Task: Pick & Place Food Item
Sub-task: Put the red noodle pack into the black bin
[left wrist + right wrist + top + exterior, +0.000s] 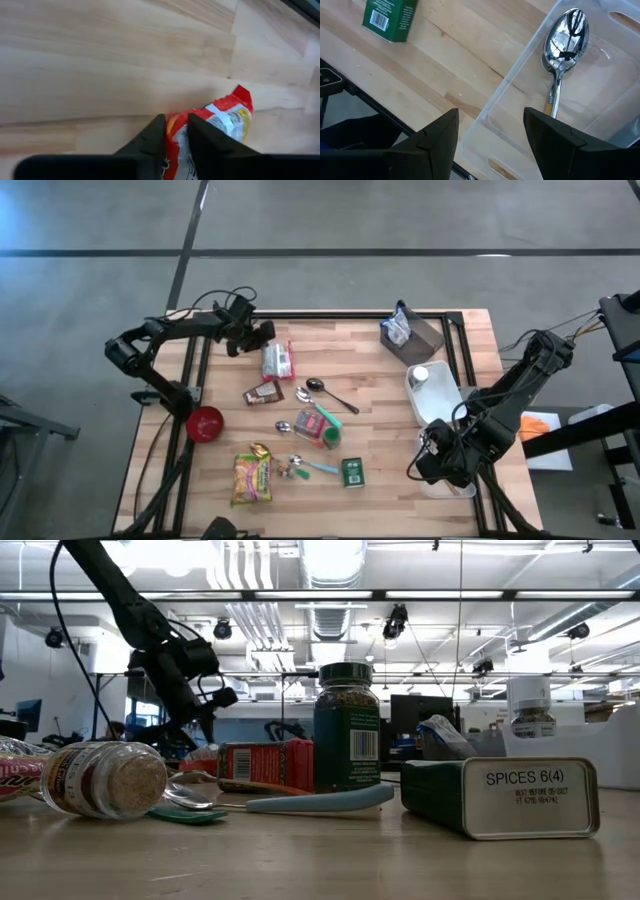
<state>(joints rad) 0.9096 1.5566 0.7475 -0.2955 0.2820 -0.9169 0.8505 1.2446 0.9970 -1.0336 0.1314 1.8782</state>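
**Left jaws pinched on red snack packet at far-left of tabletop**

Nearest the low camera: green spice tin (500,798) lying on its side, label "SPICES 6(4)" readable, on the wooden tabletop (400,390). Beside it lies a light blue-handled spoon (300,802), and a clear bottle of pale granules (105,779) lies on its side at the left. Behind them stands a dark green spice jar (347,726), upright.

Left gripper (258,338) sits at the far-left part of the tabletop. Left wrist view: its two dark fingers (150,140) are drawn close together, with the end of the red and white snack packet (220,122) pinched between them. The packet's other end rests on the wood. From above, the same packet (277,361) lies just beside the gripper, toward the middle of the tabletop.

Right gripper (440,455) hangs over the near-right corner. Right wrist view: jaws stand apart, nothing between them, above a clear plastic tray (520,100). A metal spoon (562,45) lies inside the tray.

Other items seen from above: brown packet (263,392), metal spoon (330,393), red bowl (205,423) at the left edge, yellow noodle packet (252,476) near the front, grey box with a blue-white bag (410,332) at the far right, white container (432,388) right of centre.
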